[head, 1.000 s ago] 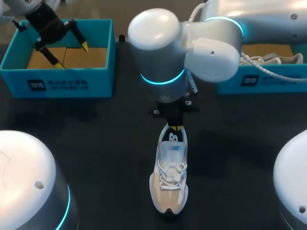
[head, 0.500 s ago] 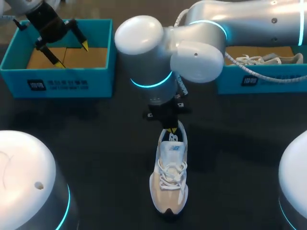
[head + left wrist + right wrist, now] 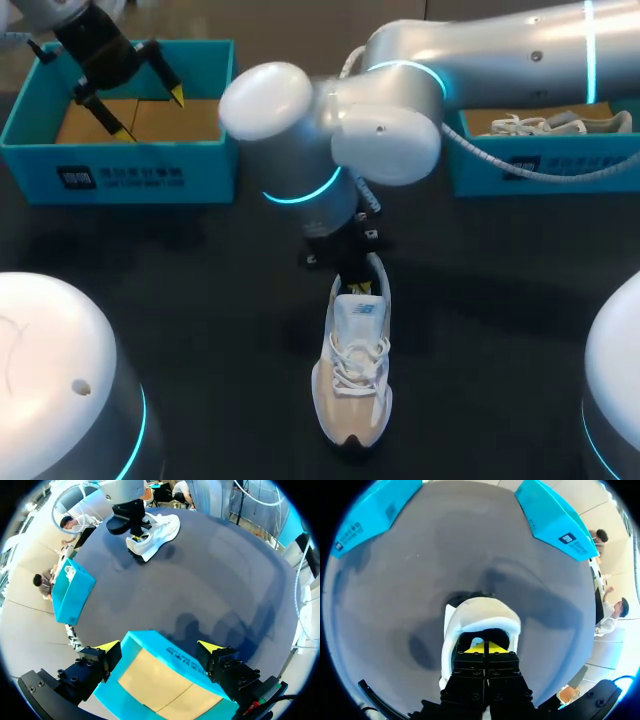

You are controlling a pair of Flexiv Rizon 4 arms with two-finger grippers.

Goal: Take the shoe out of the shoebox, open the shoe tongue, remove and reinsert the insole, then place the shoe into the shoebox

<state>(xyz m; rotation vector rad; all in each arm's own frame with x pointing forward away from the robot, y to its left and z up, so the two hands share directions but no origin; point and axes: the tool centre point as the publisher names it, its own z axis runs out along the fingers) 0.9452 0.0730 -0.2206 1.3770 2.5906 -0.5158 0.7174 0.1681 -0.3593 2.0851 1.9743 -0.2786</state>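
The white and tan sneaker [image 3: 352,375] lies on the black table [image 3: 220,300], outside both boxes. The right gripper [image 3: 485,647] is down in the shoe's heel hole, and its yellow tips are pressed together. The left gripper [image 3: 150,116] hangs wide open over the blue shoebox [image 3: 120,178], well apart from the sneaker. Another shoe [image 3: 540,124] lies in the second shoebox [image 3: 520,172].

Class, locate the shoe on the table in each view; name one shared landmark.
Head view: shoe low in the middle, toe toward camera.
Left wrist view: shoe far ahead, past the shoebox.
Right wrist view: shoe opening around right gripper.
Landmark: right gripper at the heel.
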